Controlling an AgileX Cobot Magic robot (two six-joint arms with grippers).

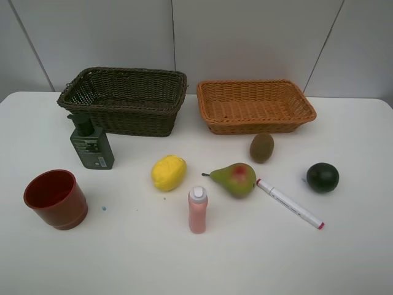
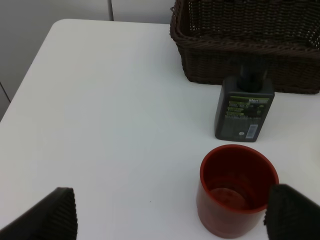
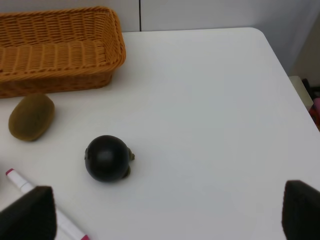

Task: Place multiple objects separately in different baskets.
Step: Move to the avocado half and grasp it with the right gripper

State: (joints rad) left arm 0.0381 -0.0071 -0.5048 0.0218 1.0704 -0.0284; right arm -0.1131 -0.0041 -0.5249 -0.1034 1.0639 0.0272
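On the white table lie a yellow lemon (image 1: 169, 173), green-red pear (image 1: 235, 179), brown kiwi (image 1: 261, 147), dark green round fruit (image 1: 322, 177) and white marker (image 1: 290, 204). A pink white-capped bottle (image 1: 198, 210), a dark green pump bottle (image 1: 92, 146) and a red cup (image 1: 56, 198) stand upright. Behind them sit the dark brown basket (image 1: 123, 120) and the orange-tan basket (image 1: 258, 126), both with nothing inside. My left gripper (image 2: 173, 217) is open, near the cup (image 2: 237, 190). My right gripper (image 3: 165, 212) is open, short of the round fruit (image 3: 106, 158). Neither gripper shows in the high view.
The table (image 1: 184, 264) has rounded corners, and its right edge (image 3: 295, 95) runs close to the right gripper. A grey panelled wall (image 1: 245, 37) rises just behind the baskets. A small blue speck (image 1: 104, 208) lies beside the cup.
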